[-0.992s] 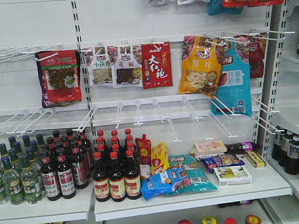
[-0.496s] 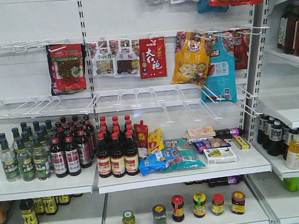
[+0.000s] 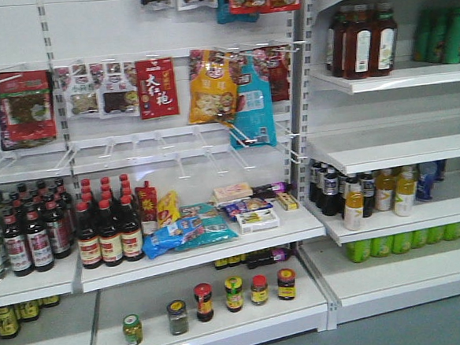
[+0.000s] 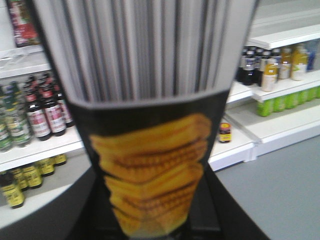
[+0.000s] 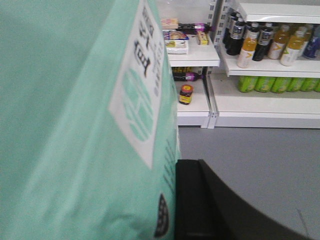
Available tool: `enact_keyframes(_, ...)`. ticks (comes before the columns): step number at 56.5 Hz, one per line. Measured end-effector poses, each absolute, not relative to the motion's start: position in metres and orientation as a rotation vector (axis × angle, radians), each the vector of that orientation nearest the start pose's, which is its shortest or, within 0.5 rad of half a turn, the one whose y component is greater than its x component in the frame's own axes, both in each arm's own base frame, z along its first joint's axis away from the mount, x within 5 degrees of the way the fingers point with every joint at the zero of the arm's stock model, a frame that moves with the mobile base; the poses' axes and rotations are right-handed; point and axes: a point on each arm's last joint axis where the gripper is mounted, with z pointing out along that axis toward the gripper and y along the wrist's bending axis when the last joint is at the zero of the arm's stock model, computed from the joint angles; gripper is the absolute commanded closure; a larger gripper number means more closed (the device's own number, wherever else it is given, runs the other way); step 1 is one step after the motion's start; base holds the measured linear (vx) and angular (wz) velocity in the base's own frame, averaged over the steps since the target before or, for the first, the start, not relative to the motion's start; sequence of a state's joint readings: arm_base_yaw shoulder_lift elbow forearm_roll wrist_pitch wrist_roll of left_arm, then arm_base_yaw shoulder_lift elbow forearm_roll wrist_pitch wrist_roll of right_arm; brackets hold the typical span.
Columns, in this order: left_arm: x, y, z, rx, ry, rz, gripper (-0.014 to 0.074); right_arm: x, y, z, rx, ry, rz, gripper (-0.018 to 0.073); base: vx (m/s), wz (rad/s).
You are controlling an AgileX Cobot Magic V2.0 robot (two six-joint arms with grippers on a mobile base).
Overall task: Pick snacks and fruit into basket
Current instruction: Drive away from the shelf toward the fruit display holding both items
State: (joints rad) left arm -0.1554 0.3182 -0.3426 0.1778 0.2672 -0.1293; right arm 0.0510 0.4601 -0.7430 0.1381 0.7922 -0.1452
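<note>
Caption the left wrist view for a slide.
Close-up grey-striped snack packet with black band and yellow corn-like print fills the frame; blurred white shelves of dark bottles behind.

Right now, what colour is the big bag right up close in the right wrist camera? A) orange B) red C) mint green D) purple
C: the mint green bag fills the left half of the right wrist view, with a white label on its side.
</note>
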Motion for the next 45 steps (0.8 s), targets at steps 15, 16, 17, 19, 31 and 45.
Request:
enact_keyframes(15, 0.0801, -0.0082, 0.2840, 0.136, 1.717, -0.043, 0.0586, 0.0722, 0.0126, 0.3574, -0.162, 1.981, 0.099, 0.0568, -0.06, -0.54)
enact_keyframes(16, 0.0801, -0.0082, 0.2840, 0.136, 1.717, -0.043, 0.0586, 0.0722, 0.0126, 0.3574, -0.162, 1.981, 0.099, 0.0568, -0.03, -0.62)
enact_keyframes(17, 0.0801, -0.0082, 0.2840, 0.136, 1.717, -0.043, 0.0586, 0.0722, 0.0126, 0.3574, -0.162, 1.981, 0.099, 0.0568, -0.03, -0.63)
enact_keyframes(19, 0.0801, -0.0082, 0.2840, 0.136, 1.717, -0.043, 0.0586, 0.0722, 0.0126, 0.3574, -0.162, 1.981, 0.099, 0.0568, -0.02, -0.66)
enact_keyframes(31, 0.0801, -0.0082, 0.2840, 0.136, 1.717, -0.043, 0.0586, 0.0722, 0.0126, 0.3574, -0.162, 1.981, 0.099, 0.0568, 0.02, -0.74)
enact_keyframes(45, 0.0801, -0.0082, 0.2840, 0.136, 1.717, -0.043, 0.0586, 0.0722, 0.0126, 0.3574, -0.162, 1.981, 0.099, 0.0568, 0.08, -0.82)
